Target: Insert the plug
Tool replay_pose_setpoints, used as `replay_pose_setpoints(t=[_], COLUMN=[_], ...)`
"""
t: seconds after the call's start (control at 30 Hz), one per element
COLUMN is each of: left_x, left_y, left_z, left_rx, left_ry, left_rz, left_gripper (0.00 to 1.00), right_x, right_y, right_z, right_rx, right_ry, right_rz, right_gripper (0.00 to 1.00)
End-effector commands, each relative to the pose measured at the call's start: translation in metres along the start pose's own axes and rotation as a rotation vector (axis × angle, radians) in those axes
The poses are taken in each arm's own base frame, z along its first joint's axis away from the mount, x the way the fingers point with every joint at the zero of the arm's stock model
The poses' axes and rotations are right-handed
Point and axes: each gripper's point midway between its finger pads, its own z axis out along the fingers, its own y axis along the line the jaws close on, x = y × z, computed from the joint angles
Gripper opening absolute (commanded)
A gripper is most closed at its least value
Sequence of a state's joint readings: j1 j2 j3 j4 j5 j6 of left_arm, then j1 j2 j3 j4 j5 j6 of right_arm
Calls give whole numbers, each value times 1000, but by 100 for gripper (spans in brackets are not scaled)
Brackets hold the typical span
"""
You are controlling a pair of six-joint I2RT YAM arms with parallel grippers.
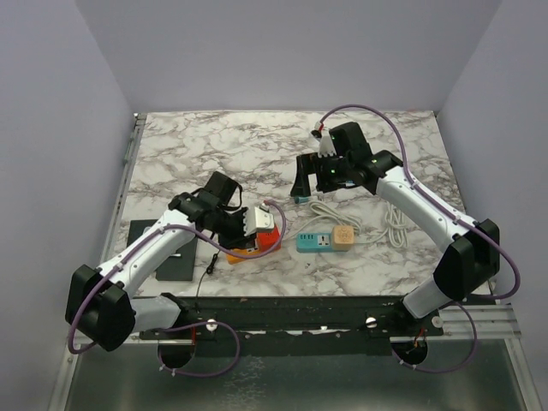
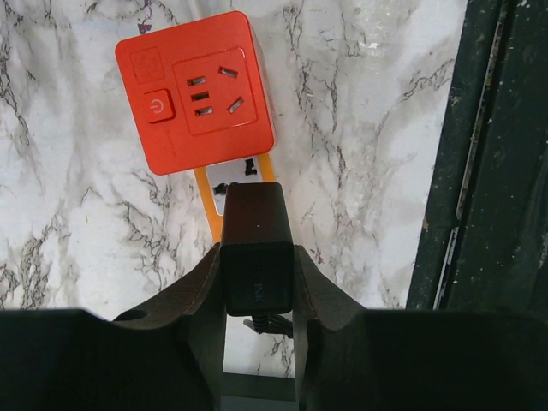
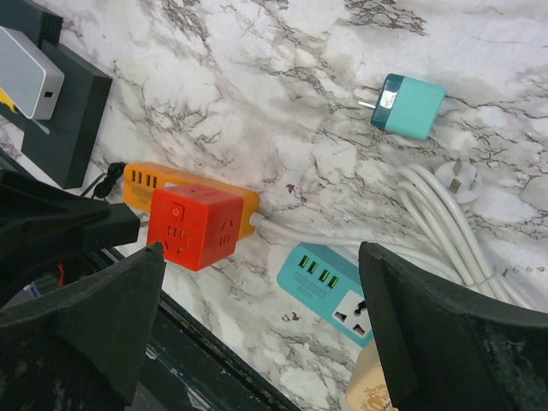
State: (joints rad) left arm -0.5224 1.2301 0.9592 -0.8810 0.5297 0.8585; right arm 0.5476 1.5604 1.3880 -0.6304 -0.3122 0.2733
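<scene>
Black plug [image 2: 257, 257] is pinched between the fingers of the left claw [image 2: 258, 267], gripped on its two flat sides with the body projecting forward. This grip is judged to leave the leading end free for entry. Prongs are not seen in the left wrist view; their orientation cannot be told.

The red socket cube [image 2: 199, 90] lies just ahead of the plug on the table [image 1: 214, 145], seated on the end of an orange power strip [image 3: 163, 180]. Its upper face, with slots and power button, is turned toward the wrist camera, so alignment can be checked from there. The plug is not yet inserted; whether it touches the cube cannot be told.

The right claw [image 3: 261, 257] is spread wide and holds nothing. It hangs above a teal power strip [image 3: 330, 291], a coiled white cable [image 3: 445, 223] and a teal charger [image 3: 409, 105], well apart from the cube, presumably kept out of the left arm's way.
</scene>
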Motion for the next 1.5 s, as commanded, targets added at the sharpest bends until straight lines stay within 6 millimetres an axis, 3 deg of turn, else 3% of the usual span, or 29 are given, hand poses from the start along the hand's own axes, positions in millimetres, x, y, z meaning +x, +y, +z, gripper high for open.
replay_pose_setpoints(t=[0.0,0.6,1.47], left_x=[7,18,16], left_y=[9,10,-1], left_z=[12,31,43], left_rx=[-56,-122,-117], left_ry=[61,214,175], left_rz=[-2,10,-31], left_gripper=[0,0,0], right_x=[-3,-1,6], right_y=[-8,-12,-12], right_z=[-10,-16,-10], right_rx=[60,89,79], right_ry=[-38,-35,-7], right_rz=[20,27,52], right_gripper=[100,100,98])
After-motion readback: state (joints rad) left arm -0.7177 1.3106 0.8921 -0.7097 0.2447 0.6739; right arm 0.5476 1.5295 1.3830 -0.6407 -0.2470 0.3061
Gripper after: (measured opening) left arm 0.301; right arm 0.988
